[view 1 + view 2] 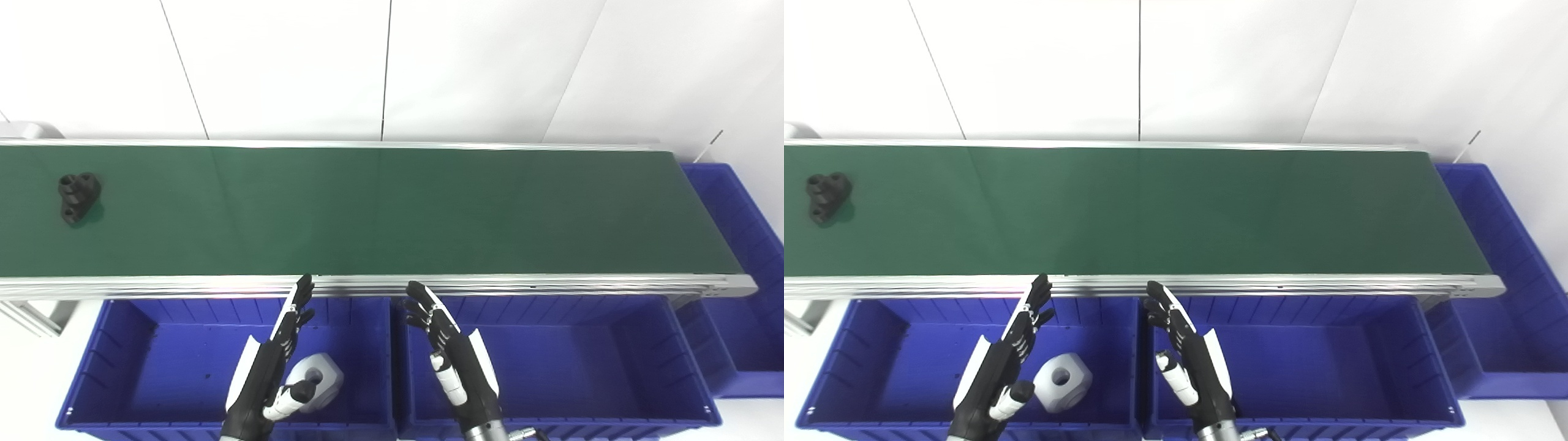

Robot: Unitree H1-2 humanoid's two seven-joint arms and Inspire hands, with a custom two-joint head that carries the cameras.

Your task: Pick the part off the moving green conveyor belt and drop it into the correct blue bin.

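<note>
Left eye view: a small black lumpy plastic part [78, 195] rides the far left end of the long green conveyor belt [392, 211], well apart from both hands.

The left hand [269, 361] and right hand [450, 349] hover side by side over the blue bins below the belt's near aluminium rail [551, 283], fingers [301, 294] spread and extended toward the belt, holding nothing. Under the left hand, the left blue plastic bin [122, 355] holds a pale grey faceted block with a round hole [1062, 381] (best seen from the right eye view, where it lies just beside the left thumb). The middle blue plastic bin [582, 361] sits under the right hand, its floor bare where visible. A third blue bin [735, 208] stands at the belt's right end. White wall panels [392, 61] rise behind the belt.
</note>
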